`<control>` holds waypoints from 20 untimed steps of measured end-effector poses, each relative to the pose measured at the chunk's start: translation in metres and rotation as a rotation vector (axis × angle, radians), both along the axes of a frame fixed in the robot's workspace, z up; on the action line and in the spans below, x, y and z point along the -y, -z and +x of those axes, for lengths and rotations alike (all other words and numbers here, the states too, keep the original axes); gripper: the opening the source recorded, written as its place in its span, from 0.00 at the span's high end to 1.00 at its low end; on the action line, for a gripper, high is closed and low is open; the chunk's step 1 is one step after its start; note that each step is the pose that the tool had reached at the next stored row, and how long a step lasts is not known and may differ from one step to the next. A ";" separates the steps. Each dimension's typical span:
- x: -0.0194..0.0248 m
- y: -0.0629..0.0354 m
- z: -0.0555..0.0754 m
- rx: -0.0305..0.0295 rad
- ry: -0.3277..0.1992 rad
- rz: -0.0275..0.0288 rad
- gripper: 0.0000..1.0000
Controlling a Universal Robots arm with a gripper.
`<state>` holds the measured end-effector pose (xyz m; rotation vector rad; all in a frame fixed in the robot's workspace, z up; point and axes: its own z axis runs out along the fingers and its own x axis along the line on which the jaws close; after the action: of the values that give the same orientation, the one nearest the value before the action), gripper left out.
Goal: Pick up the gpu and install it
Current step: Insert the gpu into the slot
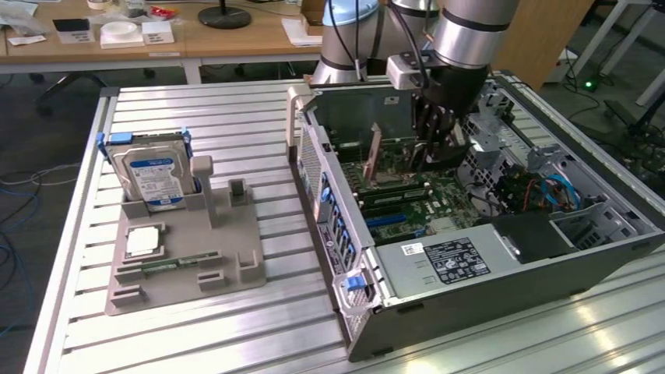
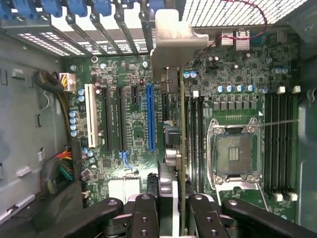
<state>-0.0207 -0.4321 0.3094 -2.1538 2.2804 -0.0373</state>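
End effector (image 1: 423, 158) down inside the open grey computer case (image 1: 468, 319), clamped on the gpu.

In the wrist view the two black fingers (image 2: 143, 214) of the end effector (image 2: 171, 210) are closed narrowly on the flat gpu (image 2: 171, 54), a green card with a silver metal end bracket, held on edge. The card stands over the green motherboard (image 2: 131, 144), between the long blue slot (image 2: 151, 119) and the square silver processor socket (image 2: 233, 148); whether it is seated cannot be told. In the exterior view, a grey plastic fixture tray (image 1: 177, 292) lies at 9 o'clock from the case on the ridged aluminium surface (image 1: 208, 343). A silver hard drive with a blue label (image 1: 154, 178) stands upright at the tray's 12 o'clock end.
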 end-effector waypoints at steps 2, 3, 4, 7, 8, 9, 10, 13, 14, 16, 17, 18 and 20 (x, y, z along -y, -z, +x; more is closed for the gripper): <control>0.0003 0.0018 -0.001 0.0001 0.000 0.0002 0.72; 0.0004 0.0024 -0.003 0.0001 0.000 0.0002 0.72; 0.0004 0.0028 -0.005 0.0000 0.000 0.0001 0.72; 0.0004 0.0049 -0.011 0.0001 0.000 0.0001 0.72; 0.0006 0.0054 -0.011 0.0000 0.000 0.0000 0.72; 0.0019 0.0057 -0.011 -0.0001 0.000 0.0000 0.72; 0.0036 0.0061 -0.011 0.0000 0.000 0.0000 0.72; 0.0081 0.0070 -0.011 0.0000 0.000 0.0000 0.72; 0.0089 0.0075 -0.011 0.0000 0.000 0.0001 0.72; 0.0095 0.0088 -0.012 0.0001 0.000 0.0003 0.72; 0.0098 0.0094 -0.012 0.0000 0.000 0.0001 0.72; 0.0098 0.0101 -0.013 0.0001 0.000 0.0002 0.72; 0.0099 0.0115 -0.017 0.0000 0.000 0.0001 0.72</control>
<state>-0.0372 -0.4420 0.2979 -2.1539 2.2804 -0.0371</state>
